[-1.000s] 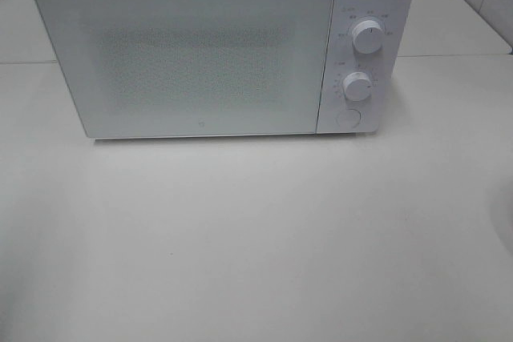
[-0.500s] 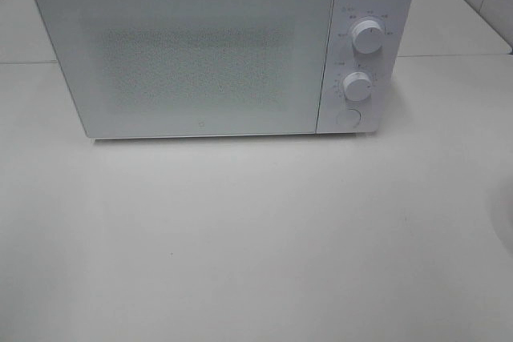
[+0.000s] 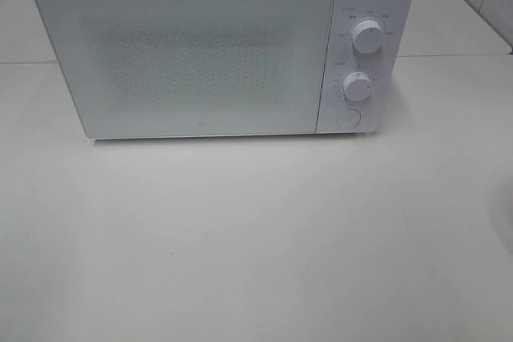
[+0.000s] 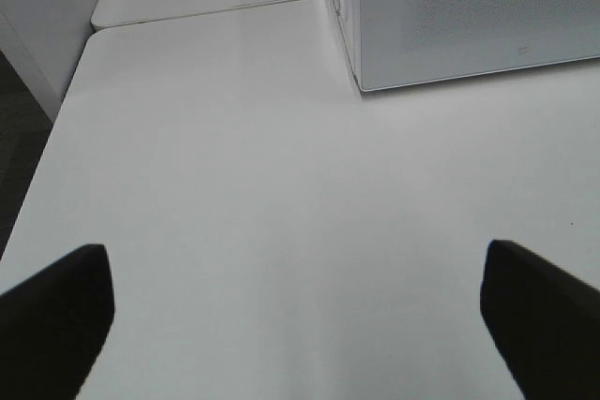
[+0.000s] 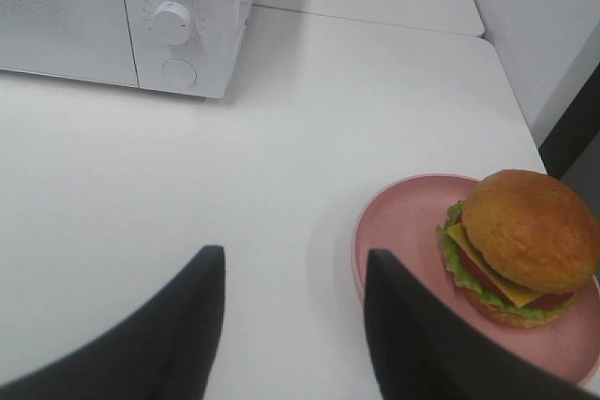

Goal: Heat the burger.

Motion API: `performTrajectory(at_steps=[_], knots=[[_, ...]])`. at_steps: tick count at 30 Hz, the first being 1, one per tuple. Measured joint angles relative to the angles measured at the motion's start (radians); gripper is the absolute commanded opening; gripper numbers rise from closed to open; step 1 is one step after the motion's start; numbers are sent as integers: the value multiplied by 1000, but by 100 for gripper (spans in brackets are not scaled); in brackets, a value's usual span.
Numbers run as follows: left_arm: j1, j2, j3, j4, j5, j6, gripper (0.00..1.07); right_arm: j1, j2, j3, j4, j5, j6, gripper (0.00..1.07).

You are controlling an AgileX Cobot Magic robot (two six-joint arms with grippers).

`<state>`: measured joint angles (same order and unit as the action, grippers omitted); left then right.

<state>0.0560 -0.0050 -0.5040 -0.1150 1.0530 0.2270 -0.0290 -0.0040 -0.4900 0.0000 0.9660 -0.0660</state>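
Grippers first: our left gripper (image 4: 298,311) has its jaws spread wide with only bare table (image 4: 244,185) between them; our right gripper (image 5: 295,320) has its jaws part-way apart, also gripping nothing. Neither arm shows in the high view.

Just past the right gripper, off to one side of it, the burger (image 5: 525,248) sits on the pink plate (image 5: 403,222), toward the plate's far rim, not centred. Both lie out of the high view, so we judge them to be off its right edge.

Farther out is the microwave (image 3: 216,50), door (image 3: 192,58) closed, two knobs (image 3: 367,36) and a round button (image 3: 347,118) on its right panel.

We read the step as the start: door first, before we lift anything. No handle is visible, so we'd guess the round button releases the door; can't confirm that.

To do it well:
- press square-on with one fingertip, staying off the lower knob just above
- keep the left arm out of the door's swing
- carry by the plate rim, level, since the burger is a loose stack and could slide
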Motion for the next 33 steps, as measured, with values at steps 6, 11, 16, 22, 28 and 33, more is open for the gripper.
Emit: performTrajectory(at_steps=[6,11,16,22,28,33], knots=[[0,0,0,0,0,0,102,0,0,0,0,0,0,49],[0,0,0,-1,0,-1,102,0,0,0,0,0,0,49],[0,0,0,-11,0,-5,102,0,0,0,0,0,0,49],[0,0,0,27,0,-35,102,0,0,0,0,0,0,49],[0,0,0,67,0,-100,102,0,0,0,0,0,0,49],[0,0,3,68,-2,-103,102,0,0,0,0,0,0,49]])
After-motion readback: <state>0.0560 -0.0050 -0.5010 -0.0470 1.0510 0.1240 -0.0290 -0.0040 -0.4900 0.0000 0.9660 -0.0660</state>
